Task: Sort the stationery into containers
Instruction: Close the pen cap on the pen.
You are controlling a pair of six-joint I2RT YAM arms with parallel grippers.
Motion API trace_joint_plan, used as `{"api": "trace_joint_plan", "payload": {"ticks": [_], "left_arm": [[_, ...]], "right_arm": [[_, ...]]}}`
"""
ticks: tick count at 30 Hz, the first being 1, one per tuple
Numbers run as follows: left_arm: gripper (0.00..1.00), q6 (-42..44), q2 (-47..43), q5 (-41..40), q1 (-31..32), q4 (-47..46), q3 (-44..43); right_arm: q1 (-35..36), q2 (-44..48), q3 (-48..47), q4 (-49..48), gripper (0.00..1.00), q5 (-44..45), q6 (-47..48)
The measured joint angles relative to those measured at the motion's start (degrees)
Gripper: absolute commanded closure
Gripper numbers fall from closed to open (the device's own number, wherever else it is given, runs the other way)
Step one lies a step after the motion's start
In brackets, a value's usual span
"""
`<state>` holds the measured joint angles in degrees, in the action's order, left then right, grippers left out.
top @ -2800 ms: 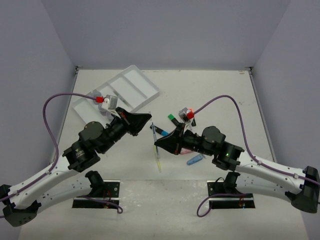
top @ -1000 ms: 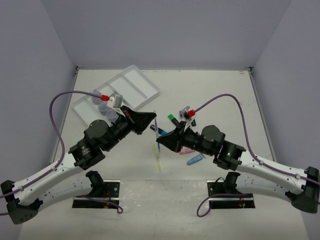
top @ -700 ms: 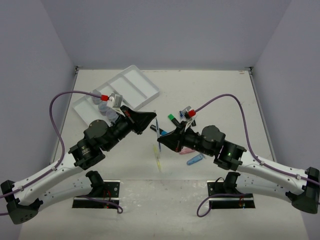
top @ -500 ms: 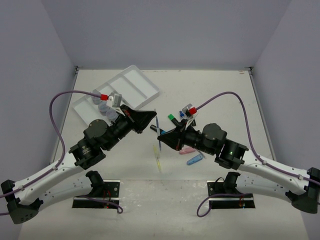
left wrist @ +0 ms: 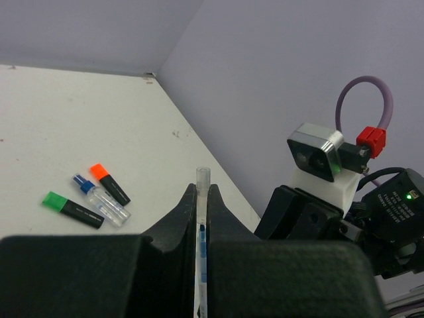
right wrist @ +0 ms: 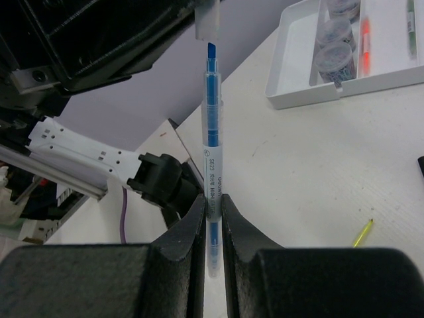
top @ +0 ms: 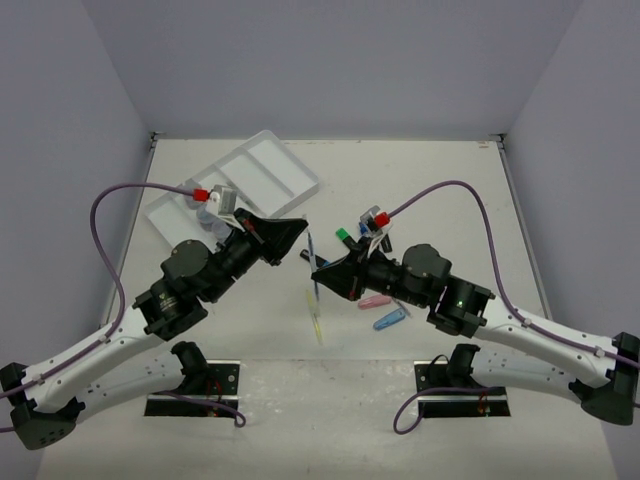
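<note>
My right gripper is shut on a thin clear pen with a blue core. It holds the pen in the air over the table's middle. The blue tip is bare. Just off that tip is the pen's clear cap, pinched in my shut left gripper. The two grippers face each other, left and right. The white compartment tray lies at the back left. Small round jars, an orange pen and a green pen lie in it.
A yellow pen lies on the table below the grippers. A green-capped highlighter, an orange-capped one and a blue-capped bottle lie together past them. A pink piece and a blue piece sit by the right arm.
The left arm has barely moved. The right gripper has edged toward the back with the pen. Both stay shut.
</note>
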<state>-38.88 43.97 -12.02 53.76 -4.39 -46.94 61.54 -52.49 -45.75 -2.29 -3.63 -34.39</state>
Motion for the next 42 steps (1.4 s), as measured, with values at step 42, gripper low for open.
{"api": "trace_joint_plan", "payload": {"ticks": [42], "left_arm": [[1.0, 0.72, 0.99, -0.34, 0.0, 0.73, -1.92]], "right_arm": [[0.02, 0.35, -2.82, 1.65, 1.0, -0.7, -0.24]]}}
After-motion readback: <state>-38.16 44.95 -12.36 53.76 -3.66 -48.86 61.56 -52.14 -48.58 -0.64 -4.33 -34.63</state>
